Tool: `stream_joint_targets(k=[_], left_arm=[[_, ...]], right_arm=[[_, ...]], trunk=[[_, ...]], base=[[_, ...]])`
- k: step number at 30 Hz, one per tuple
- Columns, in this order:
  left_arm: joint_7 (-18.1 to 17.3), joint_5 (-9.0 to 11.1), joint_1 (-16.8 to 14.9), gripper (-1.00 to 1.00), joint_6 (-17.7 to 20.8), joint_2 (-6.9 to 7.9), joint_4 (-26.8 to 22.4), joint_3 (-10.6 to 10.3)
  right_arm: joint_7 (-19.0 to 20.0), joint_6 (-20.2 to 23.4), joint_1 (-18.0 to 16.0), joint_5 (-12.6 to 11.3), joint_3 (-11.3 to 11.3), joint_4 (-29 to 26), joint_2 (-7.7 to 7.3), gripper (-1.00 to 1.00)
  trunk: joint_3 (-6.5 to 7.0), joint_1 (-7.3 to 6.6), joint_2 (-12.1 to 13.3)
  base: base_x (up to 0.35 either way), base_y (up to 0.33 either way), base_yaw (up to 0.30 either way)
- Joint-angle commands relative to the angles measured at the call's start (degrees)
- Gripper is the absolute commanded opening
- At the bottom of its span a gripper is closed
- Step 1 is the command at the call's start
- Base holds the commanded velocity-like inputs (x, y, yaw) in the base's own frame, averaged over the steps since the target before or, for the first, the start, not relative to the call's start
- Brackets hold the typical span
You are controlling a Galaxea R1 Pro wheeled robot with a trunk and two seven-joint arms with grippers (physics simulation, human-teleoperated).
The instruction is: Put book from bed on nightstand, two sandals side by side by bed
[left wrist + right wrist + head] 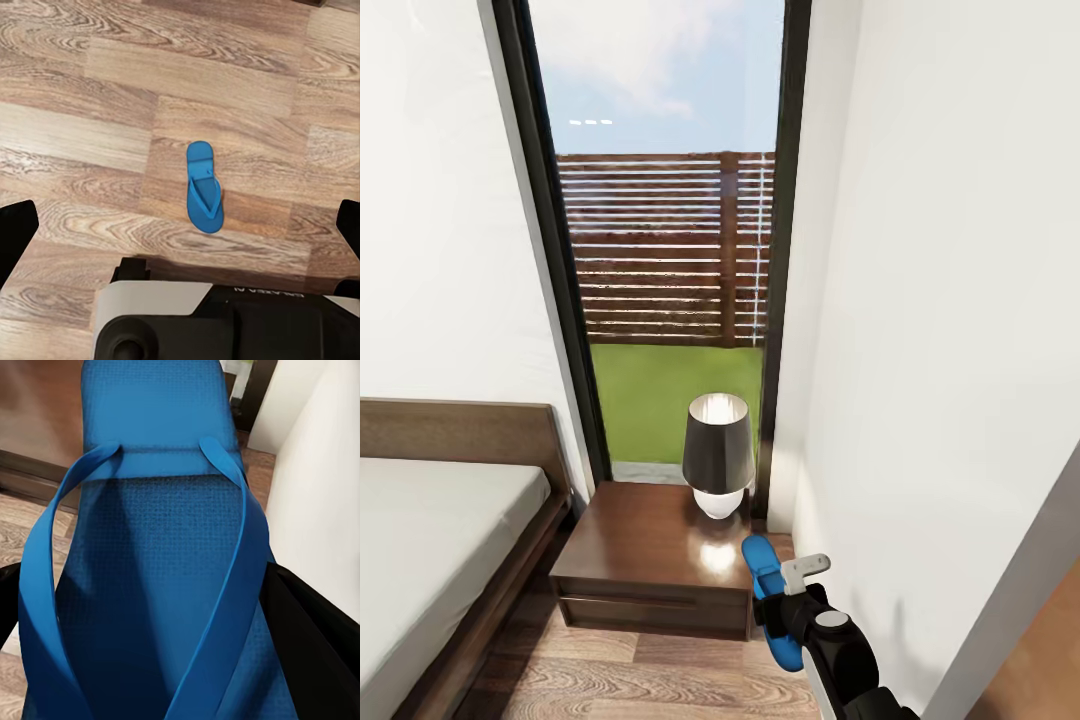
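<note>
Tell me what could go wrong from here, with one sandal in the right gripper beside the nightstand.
1. The held sandal hangs close to the nightstand and the lamp; a swing toward the bed might clip either.
2. The right gripper works near the white wall, so turning could scrape the arm.
3. The other sandal lies on the floor by the robot's base in the left wrist view; driving might run over it.
</note>
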Motion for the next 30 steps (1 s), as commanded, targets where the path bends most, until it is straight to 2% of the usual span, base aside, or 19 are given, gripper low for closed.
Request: stream_joint_targets(k=[1, 5, 9, 15, 30], left_arm=[[0.14, 0.55, -0.04, 1.0, 0.02, 0.02, -0.03, -0.48], [0.14, 0.55, -0.04, 1.0, 0.01, 0.02, -0.03, -0.48], [0.14, 0.55, -0.04, 1.0, -0.01, 0.02, -0.03, -0.53], [0.14, 0.52, -0.04, 1.0, -0.02, 0.02, -0.03, -0.6], [0.14, 0.44, -0.04, 1.0, -0.1, -0.03, 0.05, -0.72]], right_arm=[[0.03, 0.36, -0.05, 0.48, 0.09, -0.06, 0.0, -1.0], [0.03, 0.73, -0.07, 0.48, 0.13, -0.17, 0.0, -1.0], [0.03, 3.52, -0.06, 0.48, 0.2, -0.28, 0.0, -1.0], [0.03, 5.3, -0.09, 0.46, 0.23, -0.31, 0.0, -1.0], [0.03, 5.76, -0.07, 0.44, 0.16, -0.37, 0.0, -1.0]], trunk=[[-0.3, 0.25, -0.53], [-1.02, 1.13, -2.13], [-1.74, 2.01, -3.73], [-2.82, 3.33, -6.14], [-5.51, 6.62, -12.16]], base=[[0.0, 0.0, 0.0], [0.0, 0.0, 0.0], [0.0, 0.0, 0.0], [0.0, 0.0, 0.0], [0.0, 0.0, 0.0]])
